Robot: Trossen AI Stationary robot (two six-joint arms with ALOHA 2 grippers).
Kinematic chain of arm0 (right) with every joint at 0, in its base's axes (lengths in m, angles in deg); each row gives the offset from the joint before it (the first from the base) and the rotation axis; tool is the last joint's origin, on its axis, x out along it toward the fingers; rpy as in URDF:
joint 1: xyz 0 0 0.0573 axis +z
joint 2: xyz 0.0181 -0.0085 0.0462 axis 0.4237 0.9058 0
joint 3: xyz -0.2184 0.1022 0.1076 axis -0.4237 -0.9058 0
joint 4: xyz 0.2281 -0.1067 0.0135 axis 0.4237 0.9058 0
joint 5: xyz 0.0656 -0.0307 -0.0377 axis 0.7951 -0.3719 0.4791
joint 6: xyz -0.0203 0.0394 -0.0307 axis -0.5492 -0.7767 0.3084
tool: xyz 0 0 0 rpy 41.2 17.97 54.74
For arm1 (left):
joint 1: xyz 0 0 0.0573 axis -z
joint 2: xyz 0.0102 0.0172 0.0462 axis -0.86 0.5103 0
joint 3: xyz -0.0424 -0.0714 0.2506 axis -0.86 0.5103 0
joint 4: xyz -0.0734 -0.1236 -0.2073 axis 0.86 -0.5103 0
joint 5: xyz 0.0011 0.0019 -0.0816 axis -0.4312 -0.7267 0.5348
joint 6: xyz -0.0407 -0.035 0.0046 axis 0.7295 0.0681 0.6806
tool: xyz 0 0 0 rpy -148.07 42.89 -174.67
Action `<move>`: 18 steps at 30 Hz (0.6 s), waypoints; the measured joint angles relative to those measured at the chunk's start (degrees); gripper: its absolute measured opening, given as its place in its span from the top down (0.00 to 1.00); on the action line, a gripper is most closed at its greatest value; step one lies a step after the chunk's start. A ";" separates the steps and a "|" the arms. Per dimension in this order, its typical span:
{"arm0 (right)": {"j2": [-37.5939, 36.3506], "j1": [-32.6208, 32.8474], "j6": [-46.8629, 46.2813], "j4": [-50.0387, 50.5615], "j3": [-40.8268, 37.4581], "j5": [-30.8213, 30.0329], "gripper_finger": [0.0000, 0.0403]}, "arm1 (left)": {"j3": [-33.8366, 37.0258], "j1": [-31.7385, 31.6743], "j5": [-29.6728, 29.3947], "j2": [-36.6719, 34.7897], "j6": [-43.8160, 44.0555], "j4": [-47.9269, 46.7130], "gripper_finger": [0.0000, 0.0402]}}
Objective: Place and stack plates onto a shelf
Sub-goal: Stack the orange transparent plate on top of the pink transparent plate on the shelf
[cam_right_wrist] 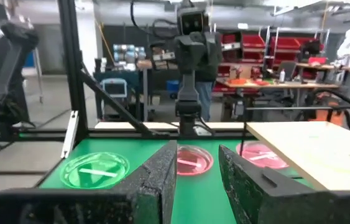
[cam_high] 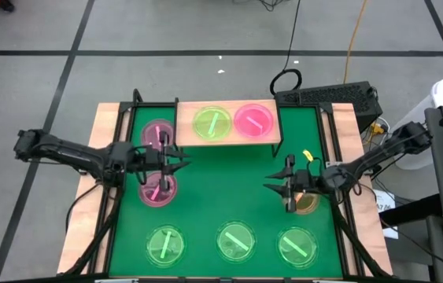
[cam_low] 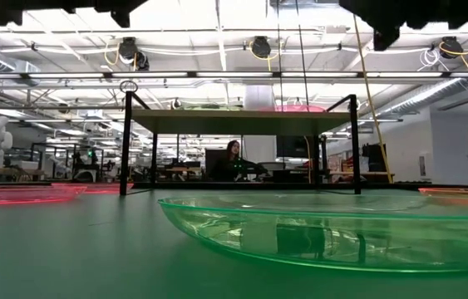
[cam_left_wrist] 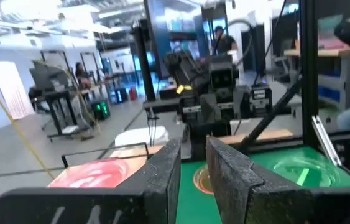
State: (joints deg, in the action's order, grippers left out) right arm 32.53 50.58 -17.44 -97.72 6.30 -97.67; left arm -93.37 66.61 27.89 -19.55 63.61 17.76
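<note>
Green mat (cam_high: 229, 189) covers the bench, and I take the shelf (cam_high: 226, 135) at its far edge as my landmark: a green plate (cam_high: 212, 123) and a pink plate (cam_high: 253, 120) already sit on it side by side. Just left of the shelf lies a dull pink plate (cam_high: 156, 132); nearer me from that one is a brighter pink plate (cam_high: 157, 190). Three green plates (cam_high: 236, 242) line the edge farthest from the shelf, and an orange plate (cam_high: 308, 202) lies off the shelf's right end, partly under the right arm. My left gripper (cam_high: 175, 162) hangs between the two pink plates on the left, jaws parted by a narrow gap and holding nothing. My right gripper (cam_high: 278, 186) hovers over the mat near the orange plate, jaws moderately apart, also empty. I judge I am between placements, about to pick again. Next, I would lower one gripper to a plate's rim, pinch it, and stack it squarely on a shelf plate.
</note>
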 joint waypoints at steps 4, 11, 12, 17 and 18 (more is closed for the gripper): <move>0.01 -0.08 0.51 -5.88 -3.02 -0.14 0.74 | 2.00 0.31 -0.02 -0.08 0.00 5.61 0.79; 0.00 -0.41 1.07 -8.10 -3.87 -0.39 0.74 | 2.03 0.68 0.04 -0.04 0.18 5.80 0.79; 0.00 -0.41 1.07 -8.10 -3.87 -0.51 0.74 | 2.03 0.68 0.05 -0.01 -0.12 5.90 0.79; 0.00 -0.41 -0.36 -7.79 -3.87 -0.43 0.74 | 2.03 0.68 0.04 -0.02 -1.64 6.39 0.79; 0.00 -0.41 -0.42 -7.73 -3.87 -0.47 0.74 | 2.03 0.68 0.03 -0.02 -2.06 6.39 0.79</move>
State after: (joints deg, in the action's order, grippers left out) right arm 32.53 50.17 -17.85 -105.45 2.44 -98.14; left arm -91.35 67.28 27.92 -19.57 61.54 24.15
